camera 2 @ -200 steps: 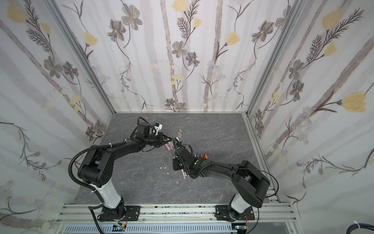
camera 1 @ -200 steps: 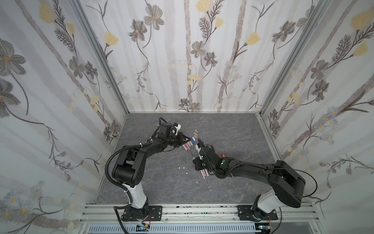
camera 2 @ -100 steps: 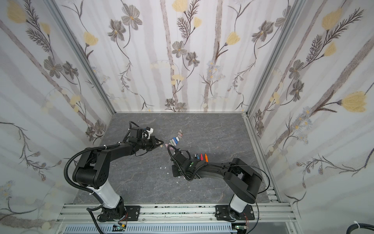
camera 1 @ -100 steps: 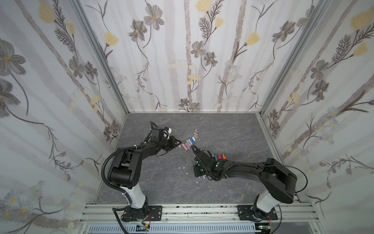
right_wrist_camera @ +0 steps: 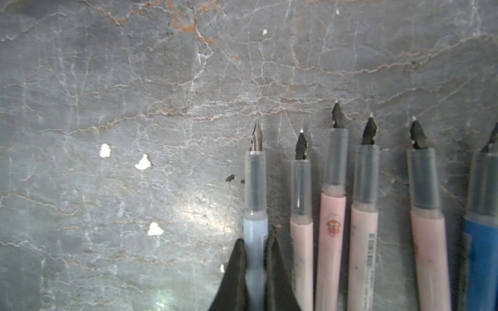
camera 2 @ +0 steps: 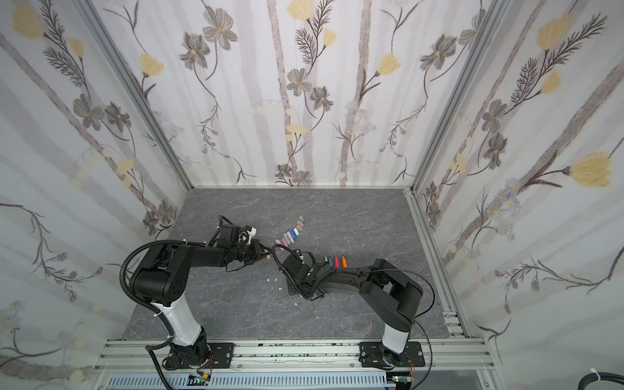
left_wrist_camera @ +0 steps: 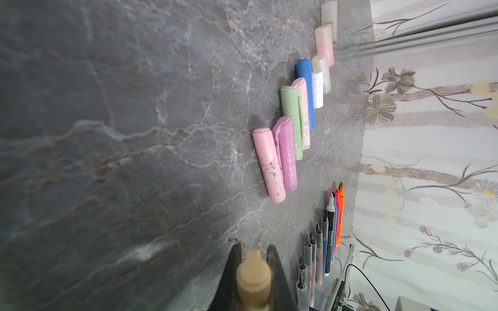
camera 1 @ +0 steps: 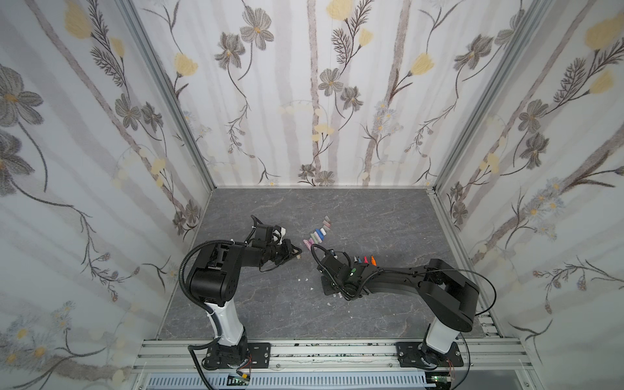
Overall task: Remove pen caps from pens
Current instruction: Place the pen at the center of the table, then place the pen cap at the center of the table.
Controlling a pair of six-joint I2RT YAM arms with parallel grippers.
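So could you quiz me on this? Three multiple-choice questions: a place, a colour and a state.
1. The loose pen caps lie: A in a row on the table; B in a box; C on the rail.
2. The cap in the left gripper is: A blue; B tan; C green.
3. The pen in the right gripper is: A capped; B snapped; C uncapped.
Answers: 1 A, they lie side by side on the table; 2 B, tan plastic shows in its grip; 3 C, its nib is bare.

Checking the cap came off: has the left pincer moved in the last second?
Yes. The left pincer, shut on the tan cap, has drawn back from the row of pen caps toward the front rail.
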